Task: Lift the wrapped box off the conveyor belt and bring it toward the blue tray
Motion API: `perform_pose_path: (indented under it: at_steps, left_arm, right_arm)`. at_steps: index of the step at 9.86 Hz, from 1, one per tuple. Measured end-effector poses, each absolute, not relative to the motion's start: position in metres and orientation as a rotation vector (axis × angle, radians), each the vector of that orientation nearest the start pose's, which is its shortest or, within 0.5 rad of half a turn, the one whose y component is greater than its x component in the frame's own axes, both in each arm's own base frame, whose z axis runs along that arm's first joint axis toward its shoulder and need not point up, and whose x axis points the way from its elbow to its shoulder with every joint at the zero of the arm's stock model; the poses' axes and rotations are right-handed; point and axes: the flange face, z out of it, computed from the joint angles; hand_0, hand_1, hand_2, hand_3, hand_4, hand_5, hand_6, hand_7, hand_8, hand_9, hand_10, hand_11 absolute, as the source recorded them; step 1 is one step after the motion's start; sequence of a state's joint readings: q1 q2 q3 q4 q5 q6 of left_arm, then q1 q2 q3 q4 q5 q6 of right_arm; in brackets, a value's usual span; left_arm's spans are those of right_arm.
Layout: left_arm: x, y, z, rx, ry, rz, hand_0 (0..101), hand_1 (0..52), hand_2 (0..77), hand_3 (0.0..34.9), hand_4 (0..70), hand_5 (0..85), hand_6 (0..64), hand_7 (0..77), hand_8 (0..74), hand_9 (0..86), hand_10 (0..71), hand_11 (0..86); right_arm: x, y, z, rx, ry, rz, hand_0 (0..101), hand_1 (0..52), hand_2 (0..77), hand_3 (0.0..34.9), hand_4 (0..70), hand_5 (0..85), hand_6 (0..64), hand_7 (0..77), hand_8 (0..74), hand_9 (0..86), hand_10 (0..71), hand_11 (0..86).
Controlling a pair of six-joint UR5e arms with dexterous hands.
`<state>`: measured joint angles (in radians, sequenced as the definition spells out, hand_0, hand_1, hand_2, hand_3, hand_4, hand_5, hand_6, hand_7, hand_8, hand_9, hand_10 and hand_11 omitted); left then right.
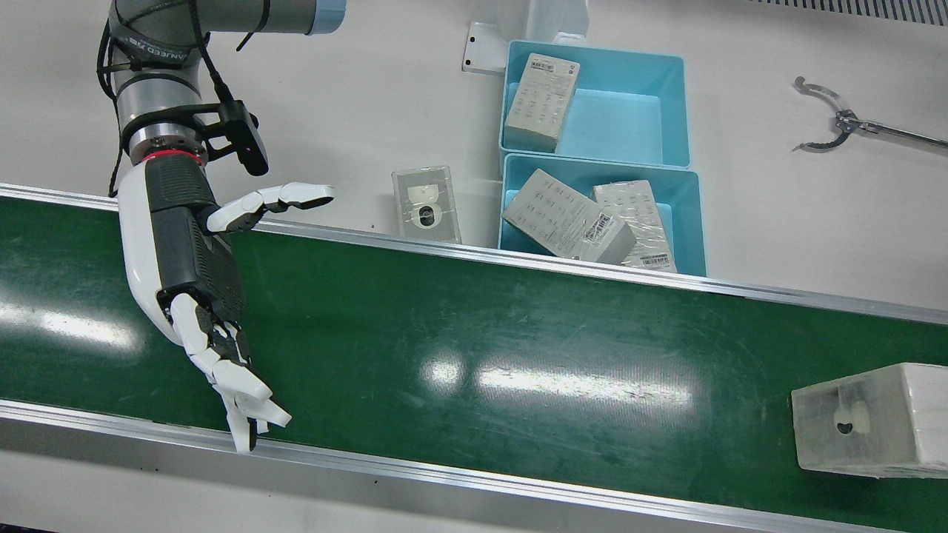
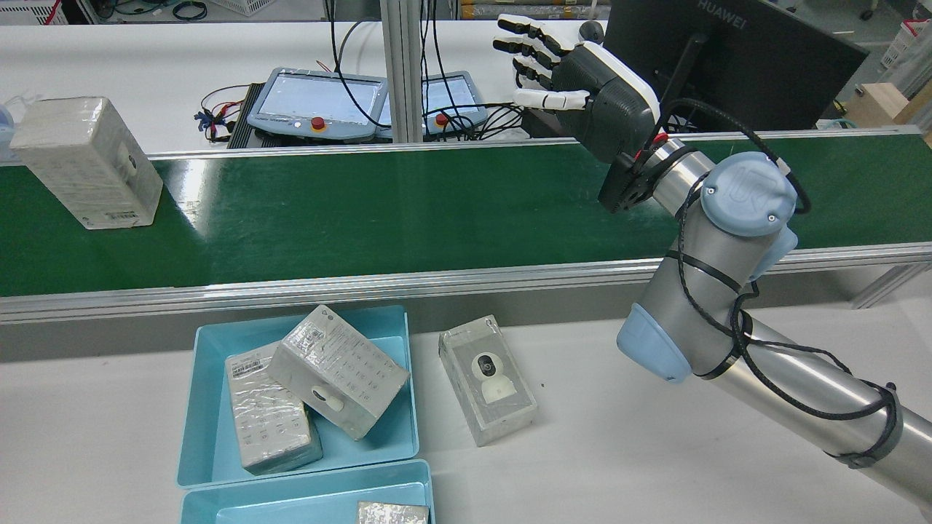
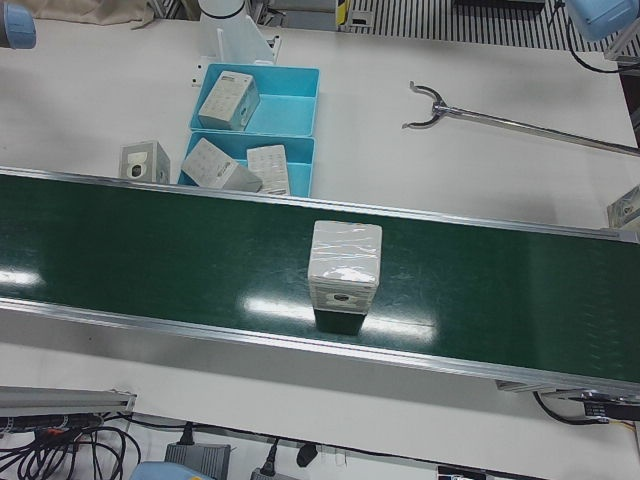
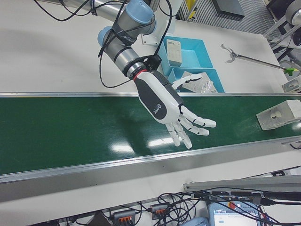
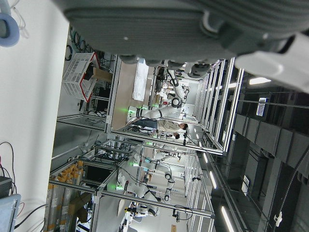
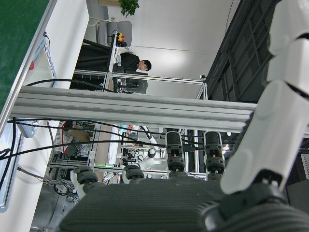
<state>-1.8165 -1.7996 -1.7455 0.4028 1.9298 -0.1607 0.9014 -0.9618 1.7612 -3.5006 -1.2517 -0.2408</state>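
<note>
- Right hand (image 1: 194,296) held out above the green conveyor belt (image 1: 474,333), fingers spread wide, thumb out to the side, gripping nothing; rear view shows the same hand (image 2: 582,87) raised over the belt's far edge, palm turned sideways, toward the robot's left
- Right-front view: hand (image 4: 174,113) hangs over the belt's middle, fingertips toward the operators' rail
- Wrapped box (image 1: 870,429) sits on the belt, well apart from the right hand, toward the robot's left end; rear view puts it (image 2: 87,164) at the left of that view, lying at a slant on the belt's far half
- Left-front view: the box (image 3: 345,265) stands alone on the belt, clear film shining on top
- Two blue trays on the white table, robot's side of the belt, touching each other; the one nearer the belt (image 1: 692,222) holds two wrapped boxes leaning across each other, the farther one (image 1: 670,104) holds one box
- Another wrapped box (image 2: 486,378), camera pictured on its face, lies on the table just beside the nearer tray, between tray and right arm
- A long grabber tool (image 1: 844,126) lies on the table, far from the trays
- Left hand: its own camera shows its dark palm, fingertips and white thumb; cannot tell how the fingers stand
- Right hand view: pale fingers (image 6: 280,121) apart, a person at a desk in the background
</note>
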Motion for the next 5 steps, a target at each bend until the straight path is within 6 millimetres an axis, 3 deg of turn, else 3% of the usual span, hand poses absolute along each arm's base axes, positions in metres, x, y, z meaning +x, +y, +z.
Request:
perform_pose_path:
  at_steps: [2,3,5]
  left_arm:
    - [-0.229,-0.51,0.522,-0.306,2.225,-2.244,0,0.0,1.1,0.0,0.5,0.5,0.0,0.5,0.5,0.0,0.5,0.0]
    - [-0.229,-0.51,0.522,-0.306,2.225,-2.244,0,0.0,1.1,0.0,0.5,0.5,0.0,0.5,0.0,0.5,0.5,0.0]
    - [-0.229,-0.51,0.522,-0.306,2.225,-2.244,0,0.0,1.1,0.0,0.5,0.5,0.0,0.5,0.5,0.5,0.5,0.0]
  right_arm:
    - [-0.276,-0.607,0.281,0.327,2.821,-1.817,40,9.3,16.4,30.3,3.3,19.1,0.0,19.6,0.0,3.8,3.3,4.4]
    - [-0.281,-0.605,0.282,0.336,2.822,-1.826,45,15.8,18.0,30.1,3.3,14.2,0.0,20.7,0.0,2.2,0.0,4.9]
    - [-0.29,-0.602,0.286,0.354,2.822,-1.845,45,12.5,19.1,30.1,7.1,19.1,0.0,21.3,0.0,2.2,2.7,3.8]
